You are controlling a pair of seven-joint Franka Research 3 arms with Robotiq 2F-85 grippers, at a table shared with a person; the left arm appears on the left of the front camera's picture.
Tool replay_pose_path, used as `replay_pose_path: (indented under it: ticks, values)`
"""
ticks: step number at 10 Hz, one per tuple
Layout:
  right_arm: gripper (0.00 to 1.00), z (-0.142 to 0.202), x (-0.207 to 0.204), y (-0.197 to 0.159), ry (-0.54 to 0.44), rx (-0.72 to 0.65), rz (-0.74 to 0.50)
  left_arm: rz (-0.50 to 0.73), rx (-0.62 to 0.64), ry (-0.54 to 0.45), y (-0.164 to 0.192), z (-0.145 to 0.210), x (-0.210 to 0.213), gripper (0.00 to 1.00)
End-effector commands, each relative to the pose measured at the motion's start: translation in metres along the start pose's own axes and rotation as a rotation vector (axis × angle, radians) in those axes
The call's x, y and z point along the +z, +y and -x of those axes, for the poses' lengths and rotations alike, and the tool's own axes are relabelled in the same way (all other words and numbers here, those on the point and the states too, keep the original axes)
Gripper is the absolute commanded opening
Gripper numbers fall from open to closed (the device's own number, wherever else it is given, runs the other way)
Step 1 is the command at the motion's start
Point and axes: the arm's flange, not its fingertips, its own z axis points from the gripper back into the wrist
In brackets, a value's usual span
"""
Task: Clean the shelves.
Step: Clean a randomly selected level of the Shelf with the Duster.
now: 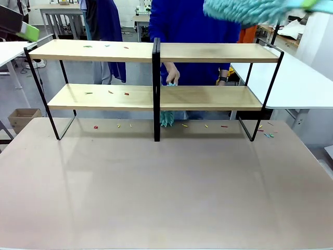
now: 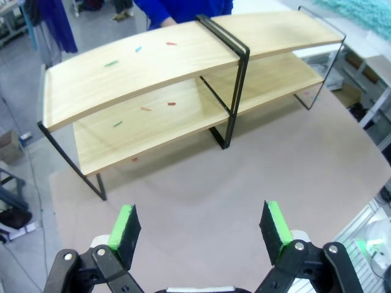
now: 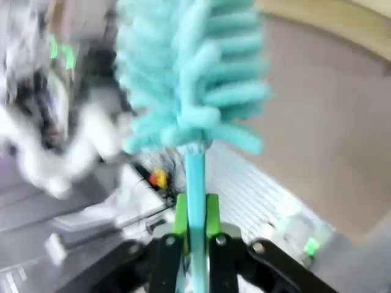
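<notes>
Right wrist view — right end effector (image 3: 195, 212) pinches teal duster (image 3: 194, 79).

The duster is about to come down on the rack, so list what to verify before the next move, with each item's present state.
1. Grip: right gripper clamped on the handle of the teal fluffy microfibre duster: ok.
2. Free arm: left gripper open, apart from the two-tier light wooden shelves in a black metal frame: ok.
3. Left halves free of small coloured scraps: not ok, bits on both boards.
4. Right halves free of scraps: ok.
5. Path clear of the person's hand: not ok, it is between the boards by the central post.
</notes>
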Motion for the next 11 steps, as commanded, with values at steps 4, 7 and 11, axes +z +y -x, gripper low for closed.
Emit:
replay_pose_path:
  ticks: [4, 7, 11]
  values:
    - [0.13, 0.149, 0.118, -0.056, -0.114, 0.444, 0.051, 0.002, -0.004, 0.001, 0.001, 0.000, 0.000, 1.00]
    - [0.13, 0.169, 0.121, -0.061, -0.099, 0.424, 0.040, 0.002, -0.004, 0.001, 0.001, 0.000, 0.000, 1.00]
    - [0.13, 0.169, 0.121, -0.061, -0.099, 0.424, 0.040, 0.002, -0.004, 0.001, 0.001, 0.000, 0.000, 1.00]
